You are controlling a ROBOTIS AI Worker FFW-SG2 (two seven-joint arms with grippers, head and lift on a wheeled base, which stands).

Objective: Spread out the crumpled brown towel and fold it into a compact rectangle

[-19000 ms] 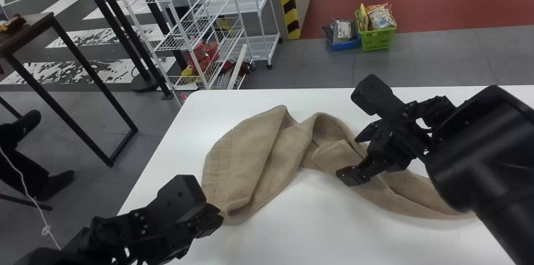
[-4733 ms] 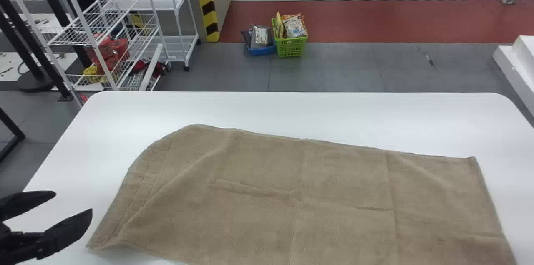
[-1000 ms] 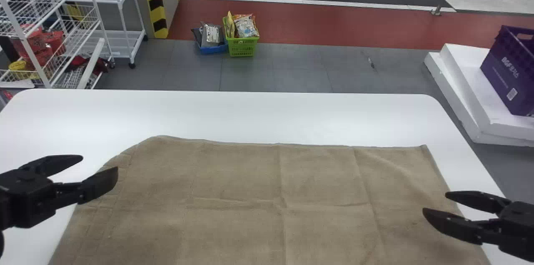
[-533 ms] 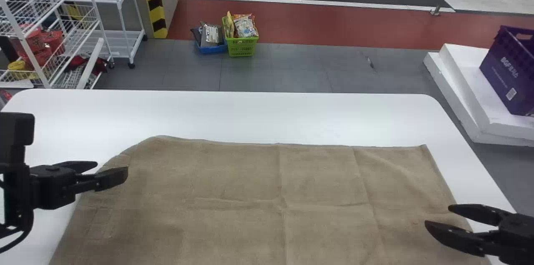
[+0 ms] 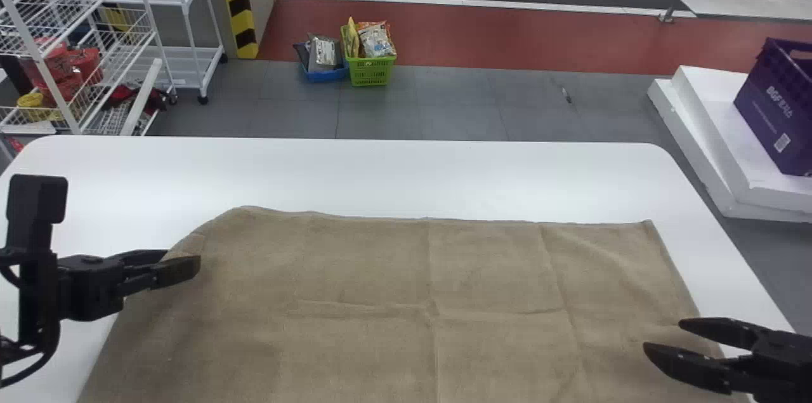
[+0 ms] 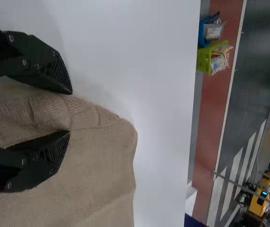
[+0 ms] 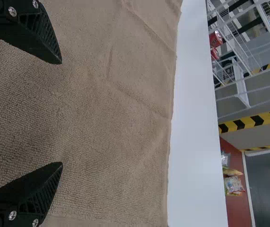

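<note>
We hold our left gripper [image 5: 183, 260] at the left side of the head view, pointing inward to our right, its two black fingers parted by a modest gap. Behind it, a dark block [image 5: 38, 198] stands up from the wrist, and a black cable [image 5: 47, 355] loops below. Our right gripper [image 5: 662, 334] comes in opposite, lower in that view, pointing to our left. Its fingers are spread wider than the left ones, ridged on their inner faces.
</note>
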